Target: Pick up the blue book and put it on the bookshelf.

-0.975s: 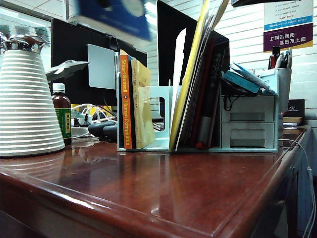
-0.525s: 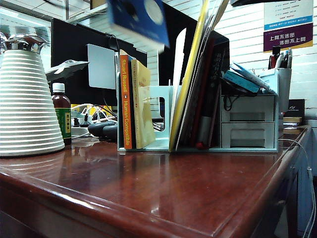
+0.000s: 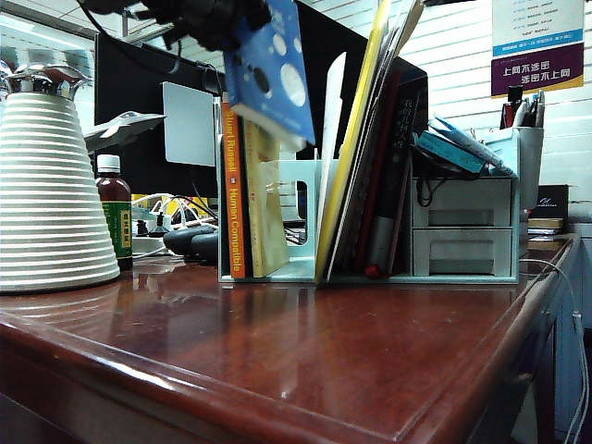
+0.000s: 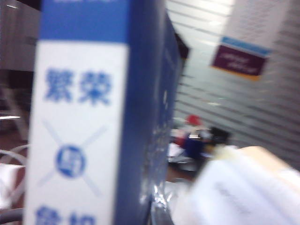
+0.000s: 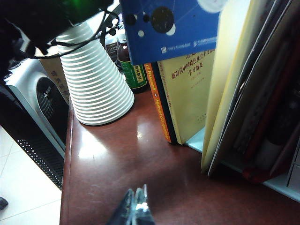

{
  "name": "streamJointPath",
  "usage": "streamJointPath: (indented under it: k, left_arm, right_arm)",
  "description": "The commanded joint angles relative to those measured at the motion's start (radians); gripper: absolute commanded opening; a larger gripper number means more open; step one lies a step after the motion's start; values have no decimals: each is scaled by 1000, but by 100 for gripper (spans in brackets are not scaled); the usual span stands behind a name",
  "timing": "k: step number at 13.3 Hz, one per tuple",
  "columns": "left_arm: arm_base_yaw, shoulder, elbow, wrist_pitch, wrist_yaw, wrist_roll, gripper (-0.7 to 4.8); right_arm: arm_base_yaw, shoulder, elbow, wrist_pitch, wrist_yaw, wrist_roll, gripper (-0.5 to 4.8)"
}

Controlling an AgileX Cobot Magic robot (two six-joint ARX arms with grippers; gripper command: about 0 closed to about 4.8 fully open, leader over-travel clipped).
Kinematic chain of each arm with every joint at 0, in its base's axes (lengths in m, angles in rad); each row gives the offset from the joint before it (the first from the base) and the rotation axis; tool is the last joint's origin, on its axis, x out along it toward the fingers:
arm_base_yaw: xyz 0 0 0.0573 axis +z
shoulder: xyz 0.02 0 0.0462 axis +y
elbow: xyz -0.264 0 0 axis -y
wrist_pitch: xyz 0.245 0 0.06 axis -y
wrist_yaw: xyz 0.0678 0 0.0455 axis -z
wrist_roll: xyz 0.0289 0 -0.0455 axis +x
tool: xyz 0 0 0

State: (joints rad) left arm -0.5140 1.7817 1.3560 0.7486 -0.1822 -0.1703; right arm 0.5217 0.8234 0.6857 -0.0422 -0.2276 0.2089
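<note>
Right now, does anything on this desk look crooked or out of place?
Yes: the blue book hangs tilted in the air above the bookshelf, held by the left claw, not yet slotted. The yellow folder leans steeply. The right claw hovers shut over the desk.

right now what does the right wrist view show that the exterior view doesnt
Only the right wrist view shows the right claw, shut, above the bare desk, plus the floor beside it. Only the exterior view shows the drawer organiser and the wall poster. Both show the left claw, the blue book above the bookshelf, the orange-spined book and the white ribbed cone.
</note>
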Motion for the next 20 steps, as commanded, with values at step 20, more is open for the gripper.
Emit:
streamJointPath:
  k: [20]
  left_arm:
    - [-82,289,181,81,-145,84,79]
  right_arm:
    - [1,-39,4,9,-41,5,-1]
